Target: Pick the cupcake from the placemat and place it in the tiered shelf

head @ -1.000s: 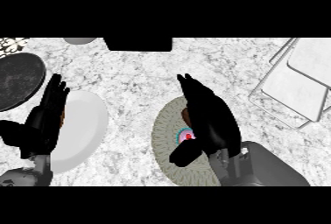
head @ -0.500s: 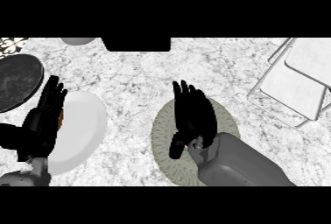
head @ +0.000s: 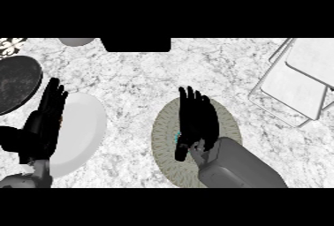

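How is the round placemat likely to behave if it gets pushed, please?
The placemat lies flat and thin on the marble counter, so it would probably slide rather than tip. Its woven look suggests it may flex when lifted.

White marbled with grey veins all over the bench point(head: 130, 79). Dull olive-beige on the round placemat point(head: 163, 132), lined with fine woven rings. Plain black on the left hand point(head: 46, 119) and the right hand point(head: 195, 119); smooth mid-grey on the right forearm point(head: 238, 167). Shows only a teal sliver of the cupcake point(head: 176, 136). Plain white on the plate point(head: 85, 132); mottled charcoal on the dark plate point(head: 16, 84). Pale grey trays and darker grey wire on the tiered shelf point(head: 294, 84).
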Robot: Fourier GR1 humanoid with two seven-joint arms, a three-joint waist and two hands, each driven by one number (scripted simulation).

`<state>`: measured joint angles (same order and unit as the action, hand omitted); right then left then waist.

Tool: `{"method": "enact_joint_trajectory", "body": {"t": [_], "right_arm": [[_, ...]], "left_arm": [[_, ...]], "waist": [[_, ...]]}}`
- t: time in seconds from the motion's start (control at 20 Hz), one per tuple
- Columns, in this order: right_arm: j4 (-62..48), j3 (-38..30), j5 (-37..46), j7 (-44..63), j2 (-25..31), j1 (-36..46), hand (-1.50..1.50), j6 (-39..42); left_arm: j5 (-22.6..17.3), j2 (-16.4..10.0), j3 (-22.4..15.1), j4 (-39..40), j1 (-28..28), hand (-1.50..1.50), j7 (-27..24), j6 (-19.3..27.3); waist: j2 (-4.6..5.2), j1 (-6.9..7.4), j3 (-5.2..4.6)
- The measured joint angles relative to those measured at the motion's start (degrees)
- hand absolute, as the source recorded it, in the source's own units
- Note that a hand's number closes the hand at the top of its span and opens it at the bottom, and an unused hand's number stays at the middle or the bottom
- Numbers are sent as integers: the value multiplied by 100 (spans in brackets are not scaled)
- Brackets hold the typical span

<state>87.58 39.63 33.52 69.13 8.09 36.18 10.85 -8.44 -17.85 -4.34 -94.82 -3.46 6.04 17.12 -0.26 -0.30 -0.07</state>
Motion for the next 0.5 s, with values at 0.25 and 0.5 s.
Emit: {"method": "enact_joint_trajectory", "body": {"t": [0.25,0.5], "right_arm": [[-125,-62,214,-58,-167,-233,-150,21],[-118,-55,541,-126,-298,-578,-150,8]], "left_arm": [[0,-4,60,2,-64,0,62,-66],[51,49,77,-48,31,0,20,-97]], "waist": [[7,11,2],[8,18,4]]}}
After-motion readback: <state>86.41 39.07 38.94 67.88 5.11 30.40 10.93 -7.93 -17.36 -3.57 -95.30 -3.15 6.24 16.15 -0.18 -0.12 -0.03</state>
